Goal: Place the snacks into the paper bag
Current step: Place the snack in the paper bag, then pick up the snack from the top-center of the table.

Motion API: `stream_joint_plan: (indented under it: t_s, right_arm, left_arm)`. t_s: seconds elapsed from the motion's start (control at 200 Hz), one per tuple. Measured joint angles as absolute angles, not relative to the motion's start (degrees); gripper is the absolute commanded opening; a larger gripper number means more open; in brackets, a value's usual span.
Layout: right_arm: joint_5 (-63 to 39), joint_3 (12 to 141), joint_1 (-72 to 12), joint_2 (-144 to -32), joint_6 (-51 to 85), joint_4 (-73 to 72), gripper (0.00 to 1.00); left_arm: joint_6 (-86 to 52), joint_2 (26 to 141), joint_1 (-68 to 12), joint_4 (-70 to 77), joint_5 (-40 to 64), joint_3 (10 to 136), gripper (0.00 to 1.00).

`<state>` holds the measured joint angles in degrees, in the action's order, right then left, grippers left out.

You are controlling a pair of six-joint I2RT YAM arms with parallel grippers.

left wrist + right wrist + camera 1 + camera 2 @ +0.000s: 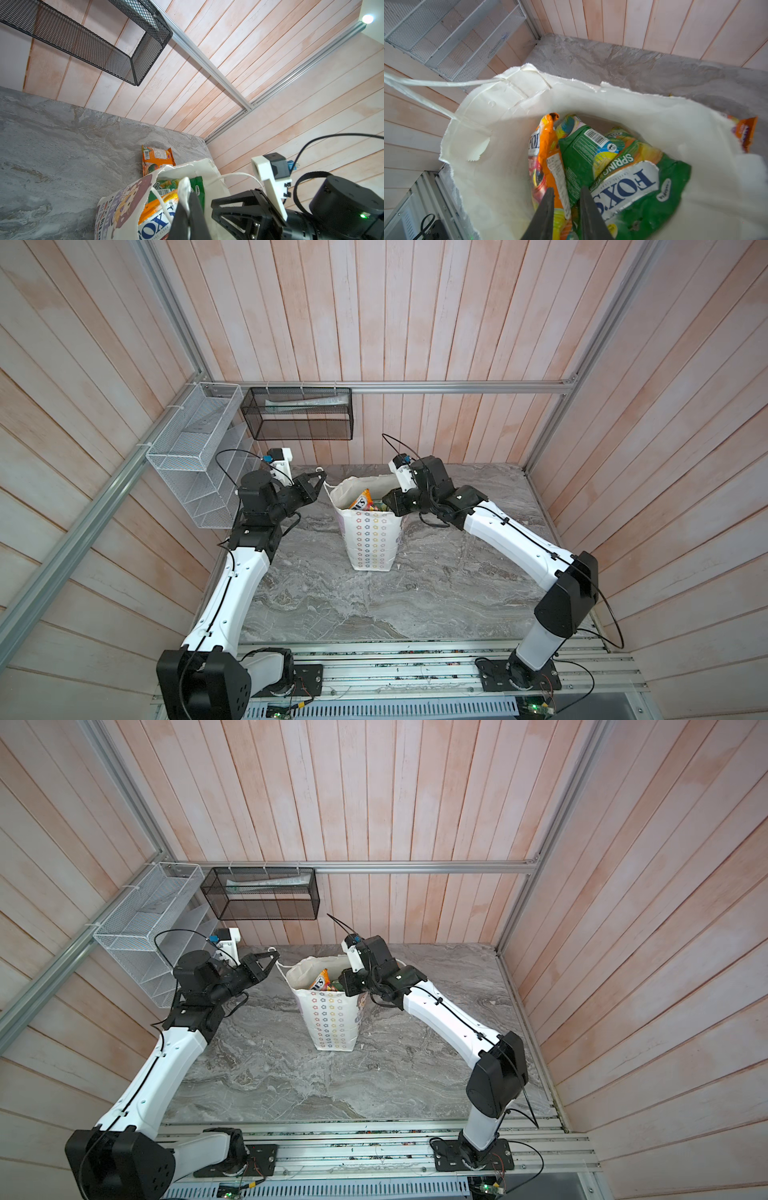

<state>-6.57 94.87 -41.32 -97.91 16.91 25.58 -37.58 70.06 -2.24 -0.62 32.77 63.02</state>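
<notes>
Several glossy candy pouches (591,158) sit in the tall white paper bag (374,539); one orange pouch (157,159) waits on the grey marble desk (415,593) behind; left end effector (321,481) pinches the bag's cord handle (436,83); right end effector (568,189), slightly spread and empty, hovers at the mouth.

One paper bag (376,539). Three candy pouches show inside it, any others hidden: one orange pouch (548,141), one green barcode pouch (579,158), one green FOX'S pouch (633,187). One outside pouch (156,159), orange, lies on the counter (374,605). Two wire racks: one white rack (195,456), one black rack (297,414).
</notes>
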Motion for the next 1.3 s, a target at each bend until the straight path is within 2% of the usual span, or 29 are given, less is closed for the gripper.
stream_joint_plan:
  t_s: [0.095,0.22,0.345,0.44,0.52,0.65,0.765,0.955,1.15,1.301]
  right_arm:
    - [-3.6,94.9,-41.3,-95.0,16.9,24.4,0.32]
    - [-0.4,94.9,-41.2,-89.8,16.6,23.1,0.52]
    - [0.6,94.9,-38.8,-85.2,16.6,22.4,0.59]
    - [0.1,93.1,-33.3,-81.8,18.2,20.7,0.66]
    - [-0.3,88.3,-28.0,-77.8,20.1,18.2,0.68]
    - [-5.1,77.5,-17.3,-72.0,25.8,12.8,0.68]
    - [-9.3,69.5,-10.5,-71.9,30.9,7.9,0.68]
    - [-14.2,62.6,-9.1,-80.2,34.7,2.1,0.67]
    - [-19.2,61.7,-9.1,-92.6,36.7,-3.6,0.58]
    - [-22.9,62.5,-9.2,-101.4,37.7,-7.6,0.58]
  left_arm:
    - [-37.6,70.1,-2.2,-0.6,32.8,63.0,0.0]
    - [-37.6,70.1,-2.2,-0.6,32.8,63.0,0.0]
    - [-37.6,70.1,-2.2,-0.6,32.8,63.0,0.0]
    - [-37.6,70.1,-2.1,-0.6,32.8,63.0,0.0]
    - [-37.6,70.1,-2.1,-0.6,32.8,63.0,0.0]
    - [-37.6,70.1,-2.1,-0.6,32.8,63.0,0.0]
    - [-37.7,70.1,-2.1,-0.6,32.8,63.0,0.0]
    - [-37.8,70.1,-2.1,-0.6,32.8,63.0,0.0]
    - [-37.8,70.1,-2.1,-0.6,32.8,63.0,0.0]
    - [-37.8,70.1,-2.1,-0.6,32.9,63.0,0.0]
